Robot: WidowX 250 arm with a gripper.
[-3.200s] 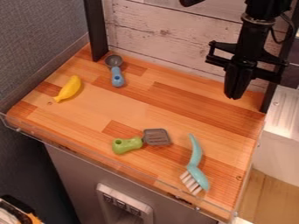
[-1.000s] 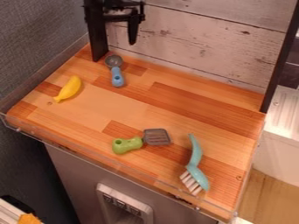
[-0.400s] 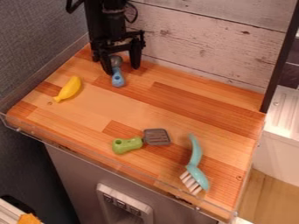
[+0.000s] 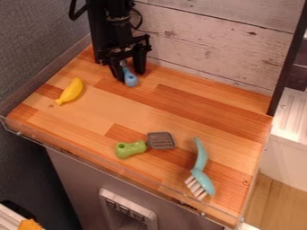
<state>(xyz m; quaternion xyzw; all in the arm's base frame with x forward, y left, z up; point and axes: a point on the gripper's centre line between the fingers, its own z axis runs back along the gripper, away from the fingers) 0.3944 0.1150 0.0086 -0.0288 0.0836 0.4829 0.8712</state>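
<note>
At the back left of the wooden counter, the black gripper [image 4: 130, 76] hangs low over a scoop with a blue handle [image 4: 130, 80]. Its two fingers stand apart, one on each side of the scoop, and the grey scoop head is mostly hidden behind the gripper. A yellow banana [image 4: 71, 90] lies to the left. Near the front edge are a spatula with a green handle [image 4: 130, 149] and a grey blade, and a teal brush [image 4: 202, 169] with white bristles at the right.
The wooden counter [image 4: 108, 116] has a clear raised strip along its front edge. Black posts stand at the back left and back right [image 4: 289, 63], with a whitewashed plank wall [image 4: 210, 40] between them. A grey partition rises at the left.
The gripper has moved from the back right to the back left and come down over the scoop. The scoop's handle has shifted slightly right and back.
</note>
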